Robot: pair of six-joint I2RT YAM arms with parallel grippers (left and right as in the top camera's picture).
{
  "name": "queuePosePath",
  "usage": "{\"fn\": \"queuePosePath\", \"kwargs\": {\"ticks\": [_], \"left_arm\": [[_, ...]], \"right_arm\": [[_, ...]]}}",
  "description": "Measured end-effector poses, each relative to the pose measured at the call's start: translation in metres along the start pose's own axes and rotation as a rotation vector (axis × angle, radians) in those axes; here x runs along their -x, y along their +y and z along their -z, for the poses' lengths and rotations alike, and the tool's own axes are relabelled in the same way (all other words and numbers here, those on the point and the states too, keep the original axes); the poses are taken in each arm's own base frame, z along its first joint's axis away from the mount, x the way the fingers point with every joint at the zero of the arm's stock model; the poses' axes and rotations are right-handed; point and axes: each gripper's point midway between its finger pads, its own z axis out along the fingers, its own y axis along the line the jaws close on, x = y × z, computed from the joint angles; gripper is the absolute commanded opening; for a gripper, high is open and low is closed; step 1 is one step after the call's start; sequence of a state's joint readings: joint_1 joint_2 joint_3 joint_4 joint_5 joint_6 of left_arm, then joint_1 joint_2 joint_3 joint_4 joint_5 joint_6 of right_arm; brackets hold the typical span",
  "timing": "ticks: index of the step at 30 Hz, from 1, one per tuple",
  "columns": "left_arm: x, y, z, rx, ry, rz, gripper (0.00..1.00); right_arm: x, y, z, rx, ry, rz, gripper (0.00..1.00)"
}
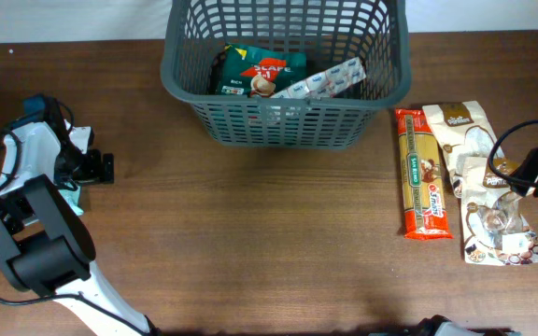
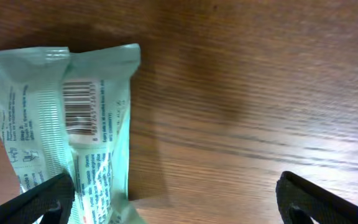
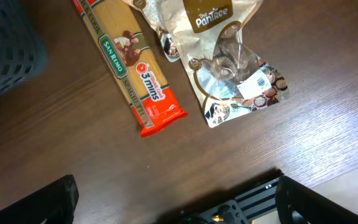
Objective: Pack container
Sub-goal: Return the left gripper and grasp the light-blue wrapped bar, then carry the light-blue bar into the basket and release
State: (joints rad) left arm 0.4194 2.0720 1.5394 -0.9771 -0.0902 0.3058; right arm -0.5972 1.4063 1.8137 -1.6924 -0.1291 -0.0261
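Presumably lining up picks for the basket, the left gripper is hovering wide at the packet, the right gripper wide above the snack bags.

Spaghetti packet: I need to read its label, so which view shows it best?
Right wrist: the spaghetti packet is close, its label legible. Overhead shows it whole but small. Left wrist misses it.

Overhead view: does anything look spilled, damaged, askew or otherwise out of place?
Nothing looks spilled or torn. The only untidy spot is right of the basket: the lower beige snack bag lies tilted and overlaps the upper beige snack bag. The spaghetti packet lies straight beside them.
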Motion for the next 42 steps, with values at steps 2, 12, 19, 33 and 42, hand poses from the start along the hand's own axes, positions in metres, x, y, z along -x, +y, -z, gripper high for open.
{"fn": "queuePosePath", "kwargs": {"ticks": [2, 12, 19, 33, 42], "left_arm": [[0.000, 0.003, 0.000, 0.017, 0.000, -0.020, 0.99], [0.007, 0.010, 0.005, 0.050, -0.016, -0.049, 0.99], [0.025, 0.028, 0.024, 0.117, -0.073, 0.063, 1.00], [0.008, 0.046, 0.013, 0.048, -0.063, 0.280, 0.99], [-0.017, 0.033, -0.018, -0.007, -0.007, 0.298, 0.94]], "right_arm": [[0.000, 0.000, 0.000, 0.000, 0.000, 0.000, 0.99], [0.000, 0.000, 0.000, 0.000, 0.000, 0.000, 0.99], [0.000, 0.000, 0.000, 0.000, 0.000, 0.000, 0.99], [0.000, 0.000, 0.000, 0.000, 0.000, 0.000, 0.99], [0.000, 0.000, 0.000, 0.000, 0.000, 0.000, 0.99]]}}
